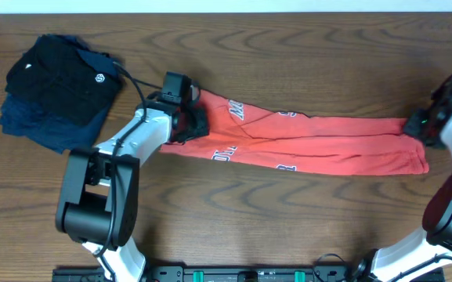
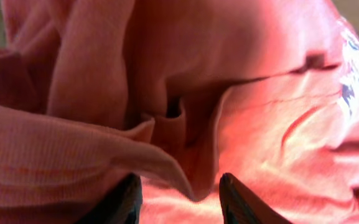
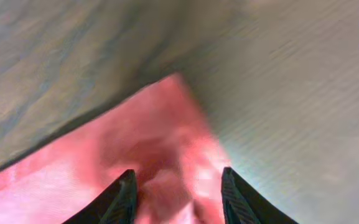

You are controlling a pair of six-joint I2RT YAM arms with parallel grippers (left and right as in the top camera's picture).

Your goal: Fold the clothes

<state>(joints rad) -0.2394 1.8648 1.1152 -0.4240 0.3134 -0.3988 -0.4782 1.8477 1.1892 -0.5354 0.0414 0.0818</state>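
Coral-red on brown wood: found the T-shirt (image 1: 320,141) stretched lengthwise on the counter (image 1: 249,219), running rightward from the dark garment pile (image 1: 57,90), near end bunched under the part-open, empty left hand (image 1: 188,121), far corner under the open, empty right hand (image 1: 418,125).

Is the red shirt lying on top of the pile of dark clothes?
No, the red shirt lies stretched along the table, clear of the dark pile.

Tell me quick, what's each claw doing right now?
Left gripper: part open over the red shirt, holding nothing.
Right gripper: open, over the shirt's corner, holding nothing.
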